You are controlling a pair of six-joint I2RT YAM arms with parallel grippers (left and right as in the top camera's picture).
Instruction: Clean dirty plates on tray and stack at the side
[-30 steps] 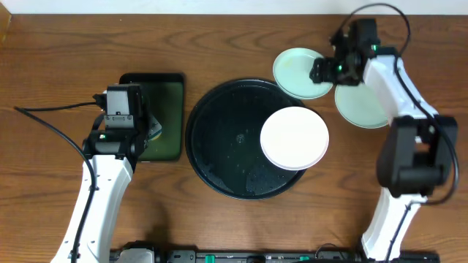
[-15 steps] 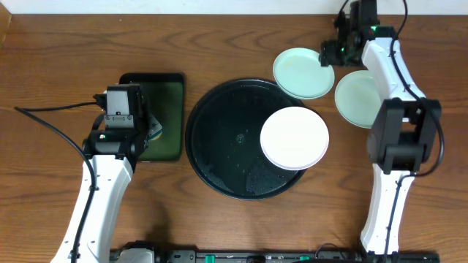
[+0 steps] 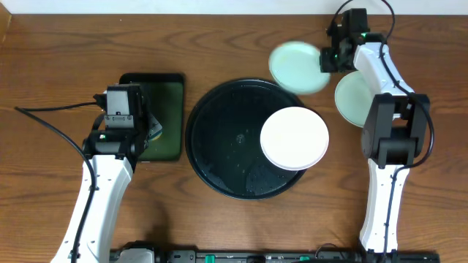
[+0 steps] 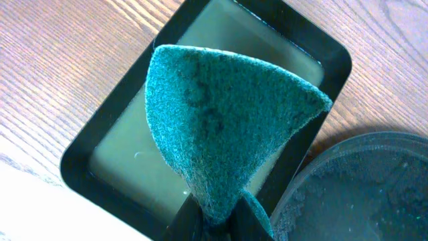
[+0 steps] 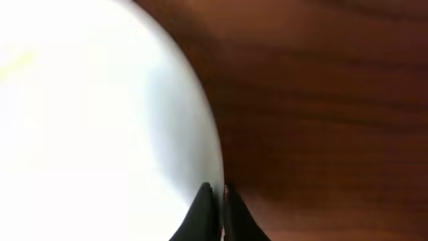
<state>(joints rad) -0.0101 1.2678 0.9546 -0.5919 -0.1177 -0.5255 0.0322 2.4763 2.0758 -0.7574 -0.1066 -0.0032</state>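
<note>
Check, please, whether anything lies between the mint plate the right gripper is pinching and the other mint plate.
Nothing visible: only bare table wood separates the held mint plate from the other mint plate.

The whole table (image 3: 44,183) is viewed straight down from overhead. From the left wrist, the green tray (image 4: 332,57) and the rim of the black tray (image 4: 361,187) are seen closely at a slant; both are shared with overhead. The right wrist view is filled by the edge of one plate (image 5: 100,120).

No writing, label or number can be read in any view. The white plate (image 3: 294,138), mint plates (image 3: 296,66), round black tray (image 3: 208,161), green rectangular tray (image 3: 170,109) and teal scouring pad (image 4: 221,127) show plain surfaces.
</note>
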